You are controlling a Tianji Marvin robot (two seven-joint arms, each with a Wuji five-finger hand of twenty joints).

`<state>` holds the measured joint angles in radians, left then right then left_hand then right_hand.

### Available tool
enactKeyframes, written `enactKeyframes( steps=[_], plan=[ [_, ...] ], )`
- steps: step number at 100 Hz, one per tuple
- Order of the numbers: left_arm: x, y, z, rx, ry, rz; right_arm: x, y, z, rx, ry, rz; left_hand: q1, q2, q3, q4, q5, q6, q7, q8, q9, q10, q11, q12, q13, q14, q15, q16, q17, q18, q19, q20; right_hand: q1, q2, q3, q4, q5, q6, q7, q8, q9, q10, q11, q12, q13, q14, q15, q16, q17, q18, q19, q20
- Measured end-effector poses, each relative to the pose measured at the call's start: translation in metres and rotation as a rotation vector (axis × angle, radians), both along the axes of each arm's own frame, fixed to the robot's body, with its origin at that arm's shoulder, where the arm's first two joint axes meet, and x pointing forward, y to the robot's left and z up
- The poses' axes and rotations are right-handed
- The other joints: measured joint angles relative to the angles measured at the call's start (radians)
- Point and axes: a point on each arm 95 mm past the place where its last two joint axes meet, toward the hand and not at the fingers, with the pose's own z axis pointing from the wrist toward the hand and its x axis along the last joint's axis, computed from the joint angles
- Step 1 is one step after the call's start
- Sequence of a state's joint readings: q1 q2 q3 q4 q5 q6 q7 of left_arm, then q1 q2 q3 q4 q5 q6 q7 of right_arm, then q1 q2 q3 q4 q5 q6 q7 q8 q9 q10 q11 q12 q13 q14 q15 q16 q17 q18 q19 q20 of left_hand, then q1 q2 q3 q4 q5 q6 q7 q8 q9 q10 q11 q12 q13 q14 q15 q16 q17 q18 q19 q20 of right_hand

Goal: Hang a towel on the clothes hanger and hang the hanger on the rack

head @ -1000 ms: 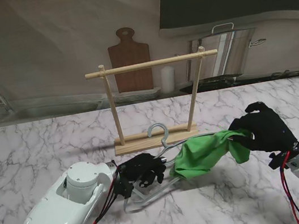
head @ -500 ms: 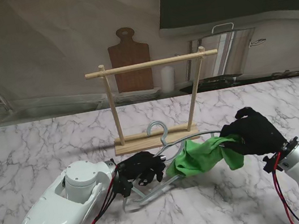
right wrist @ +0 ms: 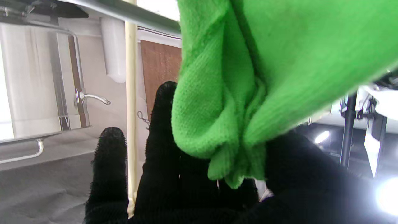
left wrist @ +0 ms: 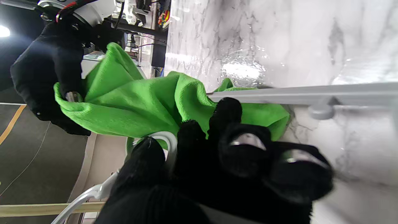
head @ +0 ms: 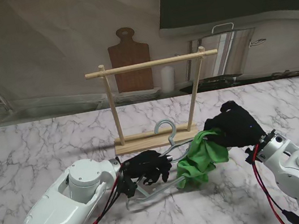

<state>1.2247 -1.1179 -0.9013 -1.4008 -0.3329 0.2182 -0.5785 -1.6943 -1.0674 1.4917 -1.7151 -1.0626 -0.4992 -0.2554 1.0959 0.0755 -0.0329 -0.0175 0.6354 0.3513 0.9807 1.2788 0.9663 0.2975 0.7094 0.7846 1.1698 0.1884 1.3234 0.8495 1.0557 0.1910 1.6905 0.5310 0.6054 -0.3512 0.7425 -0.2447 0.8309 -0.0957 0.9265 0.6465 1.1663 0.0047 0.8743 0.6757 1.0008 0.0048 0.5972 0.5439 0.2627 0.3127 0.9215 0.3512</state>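
Note:
A green towel (head: 200, 158) hangs bunched between both hands, draped over the bar of a grey clothes hanger (head: 167, 133). My right hand (head: 233, 125) is shut on the towel's right end, held above the table. My left hand (head: 147, 167) is shut on the hanger near its neck, and the hook stands up in front of the rack's base. The left wrist view shows the towel (left wrist: 136, 102) lying across the hanger's bar (left wrist: 298, 95). In the right wrist view the towel (right wrist: 248, 77) fills the picture over my fingers (right wrist: 161, 124). The wooden rack (head: 150, 64) stands just behind.
The rack's base (head: 143, 143) lies on the marble table (head: 40, 147) right behind the hanger. A cutting board (head: 130, 63), a white bottle (head: 168, 78) and a steel pot (head: 231, 49) stand along the back counter.
My right hand has carried the towel's end leftward and farther from me, bunching the cloth onto the hanger. The hanger has shifted slightly rightward, its hook still in front of the rack's base.

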Motion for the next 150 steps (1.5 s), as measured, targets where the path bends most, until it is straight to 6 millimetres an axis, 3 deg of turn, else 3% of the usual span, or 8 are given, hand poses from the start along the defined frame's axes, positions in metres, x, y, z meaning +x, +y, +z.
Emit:
enactKeyframes(
  steps=[32, 61, 80, 101, 120, 150],
  plan=[
    [-0.005, -0.005, 0.01, -0.022, -0.007, 0.015, 0.021, 0.009, 0.01, -0.077, -0.094, -0.074, 0.0, 0.0, 0.0, 0.0, 0.0, 0.0, 0.0, 0.0, 0.0, 0.0, 0.0, 0.0, 0.0, 0.0, 0.0, 0.0, 0.0, 0.0, 0.0, 0.0, 0.0, 0.0, 0.0, 0.0, 0.0, 0.002, -0.001, 0.002, 0.004, 0.0, 0.0, 0.001, 0.01, 0.0, 0.021, 0.002, 0.0, 0.0, 0.0, 0.0],
    [-0.004, -0.004, 0.011, -0.005, -0.007, 0.026, 0.025, -0.007, 0.022, -0.013, -0.156, -0.192, 0.0, 0.0, 0.0, 0.0, 0.0, -0.001, 0.0, 0.0, 0.0, 0.0, 0.0, 0.0, 0.0, 0.0, 0.0, 0.0, 0.0, 0.0, 0.0, -0.005, 0.001, 0.002, 0.0, 0.0, 0.0, 0.011, -0.001, 0.003, 0.004, 0.007, 0.004, 0.006, 0.01, 0.005, 0.037, 0.005, -0.004, 0.0, 0.0, 0.0],
    [-0.005, -0.009, 0.01, 0.001, -0.011, 0.038, 0.024, 0.003, 0.018, -0.005, -0.138, -0.171, 0.0, 0.0, 0.0, 0.0, 0.0, -0.001, 0.0, 0.0, 0.0, 0.0, 0.0, 0.0, 0.0, 0.0, 0.0, 0.0, 0.0, 0.0, 0.0, -0.007, 0.001, 0.009, 0.0, 0.0, 0.0, 0.021, -0.001, 0.003, 0.004, 0.009, 0.006, 0.007, 0.01, 0.007, 0.048, 0.005, -0.005, 0.0, 0.0, 0.0],
    [-0.002, -0.014, 0.012, -0.003, -0.014, 0.07, 0.019, 0.023, 0.004, -0.018, -0.079, -0.103, 0.0, 0.0, 0.0, 0.0, 0.0, -0.001, 0.0, 0.0, 0.0, 0.0, 0.0, 0.0, 0.0, 0.0, 0.0, 0.0, 0.0, 0.0, 0.0, -0.008, 0.001, 0.009, 0.0, 0.0, 0.0, 0.021, -0.001, 0.003, 0.004, 0.009, 0.006, 0.007, 0.01, 0.007, 0.048, 0.005, -0.005, 0.0, 0.0, 0.0],
    [0.0, -0.013, 0.016, 0.009, -0.024, 0.074, 0.01, 0.028, -0.003, -0.004, -0.057, -0.072, 0.0, 0.0, 0.0, 0.0, 0.0, -0.001, 0.0, 0.0, 0.0, 0.0, 0.0, 0.0, 0.0, 0.0, 0.0, 0.0, 0.0, 0.0, 0.0, -0.008, 0.001, 0.009, 0.0, 0.0, 0.0, 0.021, -0.001, 0.003, 0.004, 0.009, 0.007, 0.007, 0.01, 0.007, 0.048, 0.005, -0.005, 0.0, 0.0, 0.0],
    [0.007, -0.004, 0.024, 0.044, -0.055, 0.085, -0.016, 0.023, 0.02, 0.102, -0.148, -0.042, 0.0, 0.0, 0.0, 0.0, 0.0, -0.001, -0.001, 0.0, 0.0, 0.0, 0.0, 0.0, 0.0, 0.0, 0.0, 0.0, 0.0, 0.0, 0.0, -0.008, 0.001, 0.009, 0.0, 0.0, 0.0, 0.022, -0.001, 0.003, 0.005, 0.009, 0.007, 0.006, 0.01, 0.007, 0.049, 0.005, -0.005, 0.0, 0.0, 0.0]
  ],
)
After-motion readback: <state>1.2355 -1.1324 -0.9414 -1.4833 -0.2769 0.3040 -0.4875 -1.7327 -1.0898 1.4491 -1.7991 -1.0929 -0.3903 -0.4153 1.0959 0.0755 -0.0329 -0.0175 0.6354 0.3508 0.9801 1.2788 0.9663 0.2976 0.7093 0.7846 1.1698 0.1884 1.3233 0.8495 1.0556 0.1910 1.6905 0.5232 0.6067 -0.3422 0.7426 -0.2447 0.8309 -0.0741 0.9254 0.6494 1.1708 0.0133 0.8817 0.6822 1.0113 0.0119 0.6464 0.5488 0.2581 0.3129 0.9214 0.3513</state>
